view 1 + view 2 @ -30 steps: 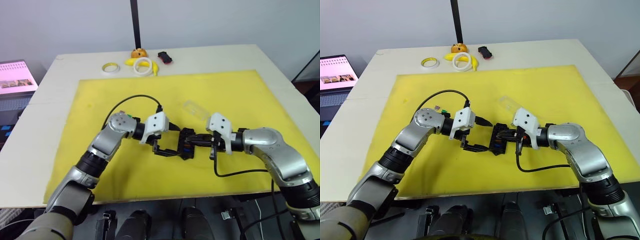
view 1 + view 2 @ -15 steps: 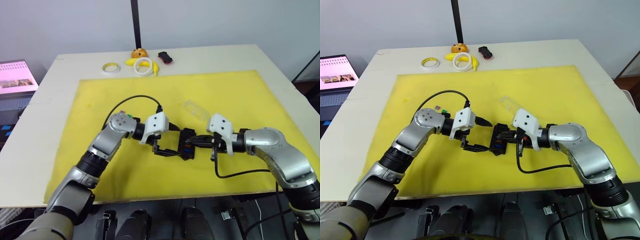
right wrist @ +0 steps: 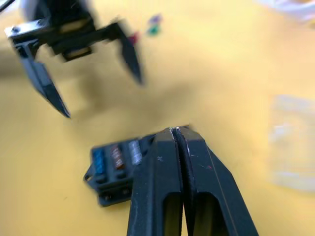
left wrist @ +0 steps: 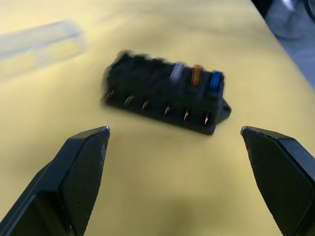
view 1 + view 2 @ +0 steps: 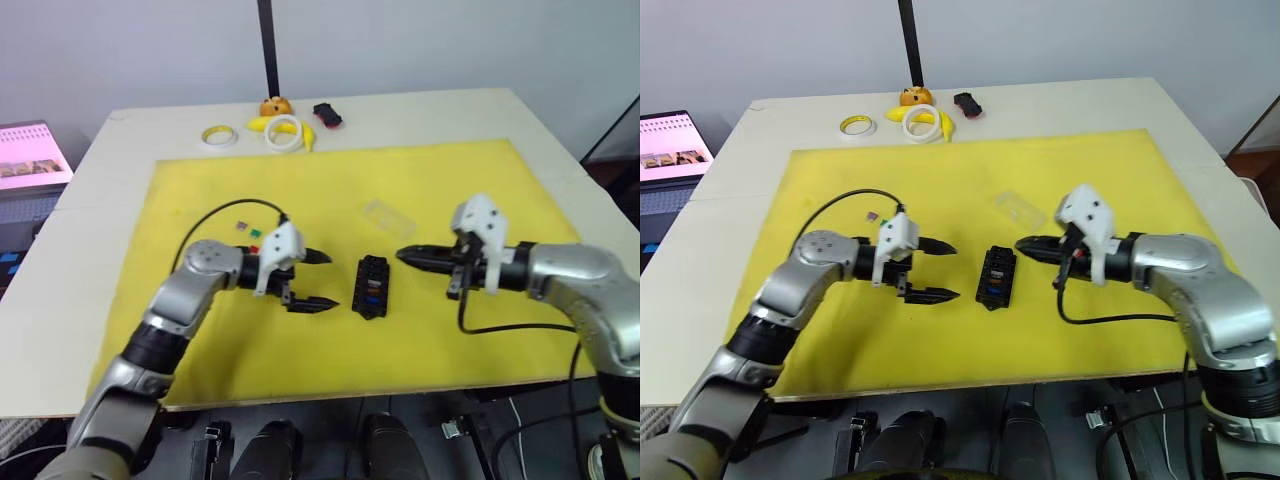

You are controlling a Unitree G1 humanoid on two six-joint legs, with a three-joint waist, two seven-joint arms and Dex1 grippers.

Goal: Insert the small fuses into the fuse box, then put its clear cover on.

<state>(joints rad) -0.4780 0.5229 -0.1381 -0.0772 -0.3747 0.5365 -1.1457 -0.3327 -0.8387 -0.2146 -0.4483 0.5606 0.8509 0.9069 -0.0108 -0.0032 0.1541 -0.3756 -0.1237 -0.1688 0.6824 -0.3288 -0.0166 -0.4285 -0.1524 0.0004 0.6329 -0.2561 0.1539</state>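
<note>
A pale desk [image 5: 90, 190] against a grey wall carries a yellow mat [image 5: 330, 190]. Along the desk's far edge lie a roll of yellow tape [image 5: 219, 135], a white tape ring [image 5: 286, 130] over a banana [image 5: 262, 123], an orange ball-like item [image 5: 277, 105] and a small black-and-red object [image 5: 328, 114]. A dark pole [image 5: 268, 45] rises behind them, and a lit screen [image 5: 30, 155] sits off the desk's left side.

The fuse box [image 5: 373, 285] lies flat near the mat's middle, with nothing between it and either claw. Blue, orange and grey fuses are seated at one end [image 4: 197, 78]. The left claw [image 5: 315, 281] hangs just to its left, fingers spread wide and apart from the box. The right claw [image 5: 408, 256] is to the box's right, fingers pressed together with nothing between them, tips pointing toward the box without touching.

The clear cover [image 5: 383, 214] rests on the mat beyond the box, apart from it. Loose small fuses [image 5: 247, 232], purple, green and red, lie left of the left claw, near its wrist cable [image 5: 225, 210].
</note>
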